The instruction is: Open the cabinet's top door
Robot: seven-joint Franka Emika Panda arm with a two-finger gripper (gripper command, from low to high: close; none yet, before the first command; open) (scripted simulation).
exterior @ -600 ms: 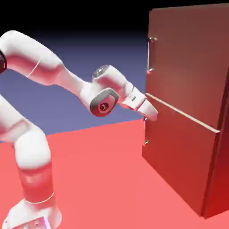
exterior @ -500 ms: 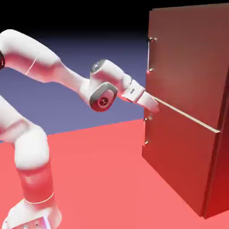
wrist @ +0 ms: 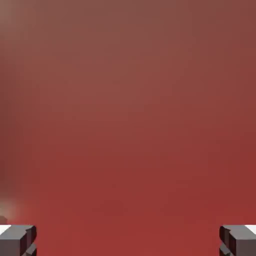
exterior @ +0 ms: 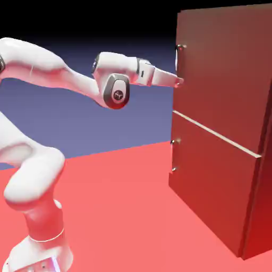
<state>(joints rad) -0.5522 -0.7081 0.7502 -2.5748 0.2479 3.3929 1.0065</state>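
1. In the exterior view, the cabinet point(exterior: 223, 122) is seen at the right side, standing on the red table point(exterior: 122, 212) and rising to just below the top of the picture. Its front is split by a thin pale seam; the top door point(exterior: 218, 69) lies above that seam, and its vertical silver handle point(exterior: 177, 65) is set at the door's left edge. A second small handle point(exterior: 172, 155) is seen on the lower door point(exterior: 210, 183). The white arm point(exterior: 48, 74) is stretched level toward the right, and the gripper point(exterior: 179, 81) is placed at the lower end of the top door's handle; whether it touches the bar cannot be told.

2. In the hand view, the picture is filled by blurred reddish-brown wood of the cabinet point(wrist: 130, 110). The two grey fingertips point(wrist: 17, 239) are shown at the bottom corners, spread wide apart, with nothing held between them.
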